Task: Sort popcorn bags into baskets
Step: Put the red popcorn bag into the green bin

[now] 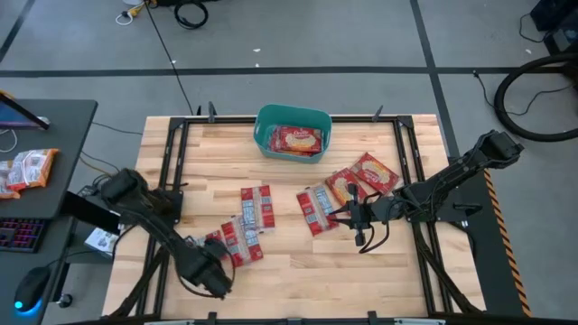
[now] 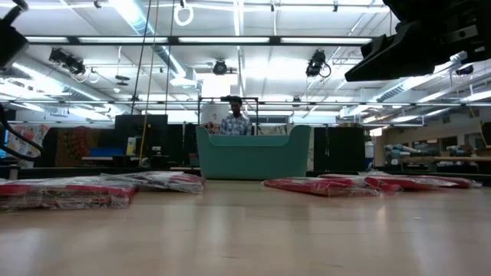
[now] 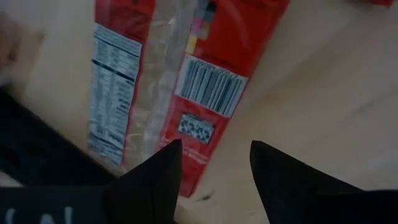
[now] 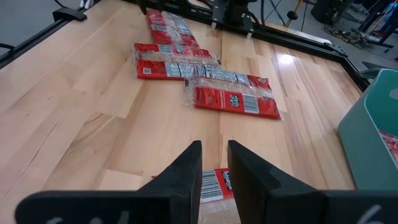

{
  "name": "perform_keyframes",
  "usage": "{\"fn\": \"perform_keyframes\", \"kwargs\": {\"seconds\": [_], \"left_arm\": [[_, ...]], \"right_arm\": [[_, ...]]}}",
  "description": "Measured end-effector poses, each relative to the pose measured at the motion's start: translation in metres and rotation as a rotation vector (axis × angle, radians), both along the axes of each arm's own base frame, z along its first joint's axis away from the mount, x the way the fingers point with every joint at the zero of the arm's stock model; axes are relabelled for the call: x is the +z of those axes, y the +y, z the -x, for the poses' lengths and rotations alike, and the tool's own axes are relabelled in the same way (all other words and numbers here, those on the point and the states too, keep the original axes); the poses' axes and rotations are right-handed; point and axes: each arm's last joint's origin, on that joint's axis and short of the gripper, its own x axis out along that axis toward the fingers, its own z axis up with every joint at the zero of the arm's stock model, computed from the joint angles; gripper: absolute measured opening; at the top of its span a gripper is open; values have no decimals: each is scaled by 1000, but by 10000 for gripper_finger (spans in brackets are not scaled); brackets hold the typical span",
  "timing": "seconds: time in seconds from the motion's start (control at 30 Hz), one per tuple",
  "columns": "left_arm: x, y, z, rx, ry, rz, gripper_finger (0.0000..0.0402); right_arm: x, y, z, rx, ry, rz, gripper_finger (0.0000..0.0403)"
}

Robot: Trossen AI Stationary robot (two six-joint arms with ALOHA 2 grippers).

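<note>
The teal plastic rectangular tub (image 1: 293, 132) stands at the far middle of the pale wooden worktop (image 1: 298, 271) and already holds flat red popcorn packets (image 1: 297, 140). Nearer than the tub, more red packets lie loose: a single one (image 1: 256, 206) just left of its line, a cluster (image 1: 352, 187) to its right, and several (image 1: 237, 242) further toward the near left.

The left pincer (image 3: 214, 162) hangs close over a narrow packet (image 3: 186, 81) in that near-left group, fingers parted and empty. The right pincer (image 4: 214, 165) hovers by the right cluster, fingers slightly apart, gripping nothing.

These packets look light, thin and glossy, so likely slippery and floppy; pinching a crimped end or a long edge seems safer than the flat face, which offers nothing to grip.
</note>
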Motion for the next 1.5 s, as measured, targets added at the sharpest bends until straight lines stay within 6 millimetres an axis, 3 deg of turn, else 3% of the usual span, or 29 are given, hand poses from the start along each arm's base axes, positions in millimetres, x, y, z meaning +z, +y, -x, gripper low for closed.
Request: {"fn": "perform_keyframes", "kwargs": {"seconds": [0.23, 0.7, 0.9, 1.03, 1.27, 1.5], "left_arm": [[-12, 3, 7, -57, -73, -30, 192], [-42, 1, 5, -193, 65, -69, 192], [-44, 1, 6, -187, 94, -77, 178], [-43, 0, 4, -180, 93, -77, 131], [-30, -6, -4, -137, 79, -70, 15], [16, -10, -23, -129, 37, 7, 9]], "right_arm": [[0, 0, 0, 1, 0, -4, 82], [0, 0, 0, -1, 0, -12, 82], [0, 0, 0, -1, 0, -12, 82], [0, 0, 0, -5, 1, -21, 82], [0, 0, 0, -3, 1, -22, 82], [0, 2, 0, 80, 15, -31, 82]]}}
